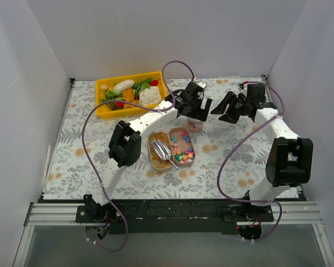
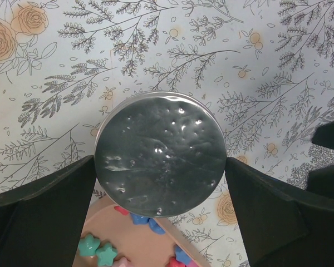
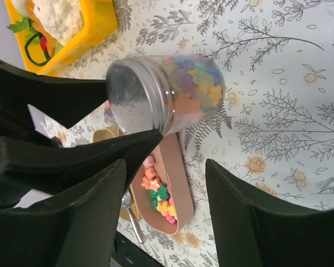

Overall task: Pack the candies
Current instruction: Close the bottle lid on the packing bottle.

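My left gripper (image 1: 193,117) is open around a clear jar (image 1: 196,125) with a silver lid (image 2: 160,153), just past the far end of the pink oval tray (image 1: 182,135). The jar (image 3: 192,92) is full of pastel candies and lies tilted in the right wrist view. More loose candies (image 1: 184,154) lie in the pink tray; they also show in the left wrist view (image 2: 97,247) and the right wrist view (image 3: 161,194). My right gripper (image 1: 227,111) is open and empty, to the right of the jar.
A tan oval tray (image 1: 153,146) with yellow-orange candies and a metal scoop (image 1: 162,151) sits left of the pink tray. A yellow tray (image 1: 128,77) of toy vegetables stands at the back left. The left arm's cable loops over the table.
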